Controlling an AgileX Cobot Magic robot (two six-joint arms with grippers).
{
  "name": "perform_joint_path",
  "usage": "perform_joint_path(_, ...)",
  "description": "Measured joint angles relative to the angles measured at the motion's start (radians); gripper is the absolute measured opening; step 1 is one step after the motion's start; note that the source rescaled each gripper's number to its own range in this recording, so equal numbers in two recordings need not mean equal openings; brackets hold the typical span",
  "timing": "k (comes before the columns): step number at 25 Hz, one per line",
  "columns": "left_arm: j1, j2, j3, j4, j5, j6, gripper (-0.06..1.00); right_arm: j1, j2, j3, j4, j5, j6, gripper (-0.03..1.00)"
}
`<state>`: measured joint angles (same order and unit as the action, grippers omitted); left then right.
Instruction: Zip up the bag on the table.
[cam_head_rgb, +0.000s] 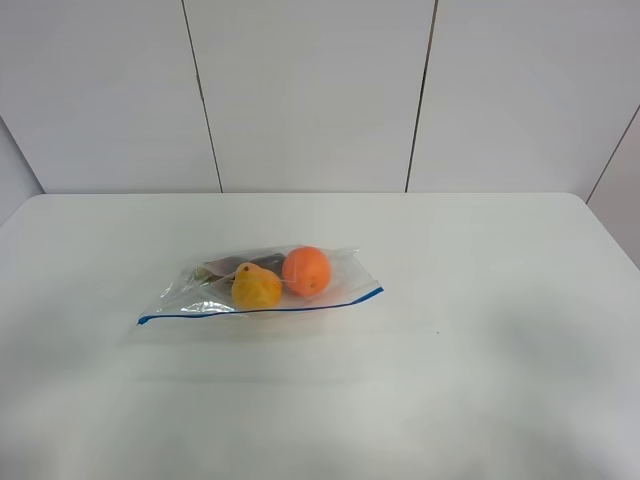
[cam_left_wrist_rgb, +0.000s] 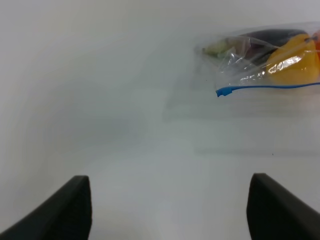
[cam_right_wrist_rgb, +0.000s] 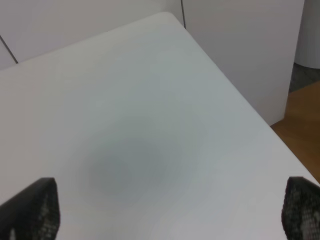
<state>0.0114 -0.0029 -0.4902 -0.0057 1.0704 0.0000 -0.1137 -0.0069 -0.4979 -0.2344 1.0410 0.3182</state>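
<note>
The clear bag lies flat near the middle of the white table, its blue zip strip along the near edge. Inside are an orange fruit and a yellow fruit. No arm shows in the exterior view. In the left wrist view the bag lies ahead of my left gripper, which is open, empty and apart from it; the strip's end shows. My right gripper is open and empty over bare table; the bag is out of that view.
White wall panels stand behind the table's far edge. In the right wrist view the table's rounded corner and side edge drop off to a wooden floor.
</note>
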Motion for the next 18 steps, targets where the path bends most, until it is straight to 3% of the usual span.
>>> perform_joint_path(18, 0.000, 0.000, 0.000, 0.000, 0.000, 0.000, 0.71, 0.000, 0.000, 0.000, 0.005, 0.001, 0.005, 1.00)
